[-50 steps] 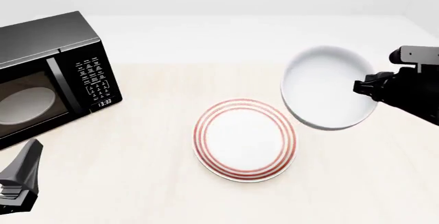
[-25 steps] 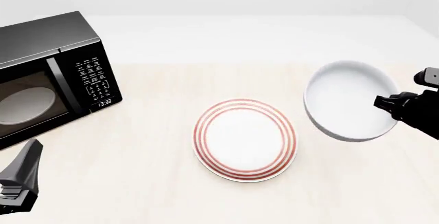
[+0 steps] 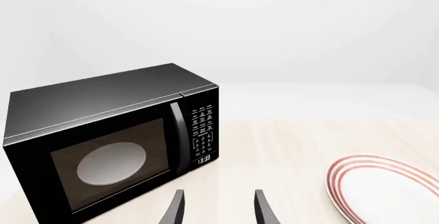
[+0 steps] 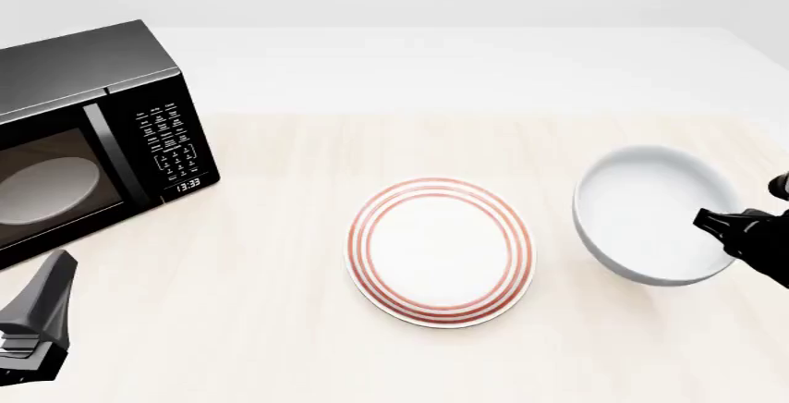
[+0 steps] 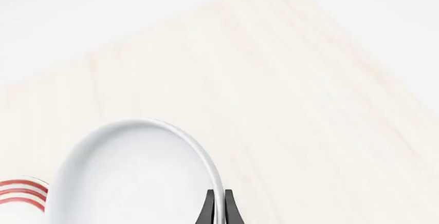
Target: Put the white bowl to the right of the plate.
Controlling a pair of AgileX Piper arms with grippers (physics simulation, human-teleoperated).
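Note:
The white bowl (image 4: pixel 648 213) is deep, plain and glossy, and sits low to the right of the plate (image 4: pixel 441 250), a small gap between them. The plate is flat and white with red rings, at the table's middle. My right gripper (image 4: pixel 722 223) is shut on the bowl's right rim; in the right wrist view its fingertips (image 5: pixel 219 208) pinch the bowl's rim (image 5: pixel 137 172), with the plate's edge (image 5: pixel 20 193) beside it. My left gripper (image 3: pixel 218 208) is open and empty near the table's front left corner, its body showing in the front view (image 4: pixel 37 324).
A black microwave (image 4: pixel 87 135) stands at the left, door closed, a pale disc behind its glass; it also shows in the left wrist view (image 3: pixel 110 142). The light wooden table (image 4: pixel 370 144) ends at its far edge behind the plate.
My right gripper has carried the bowl from up behind the plate's right side to the right and down, and the bowl is still tilted.

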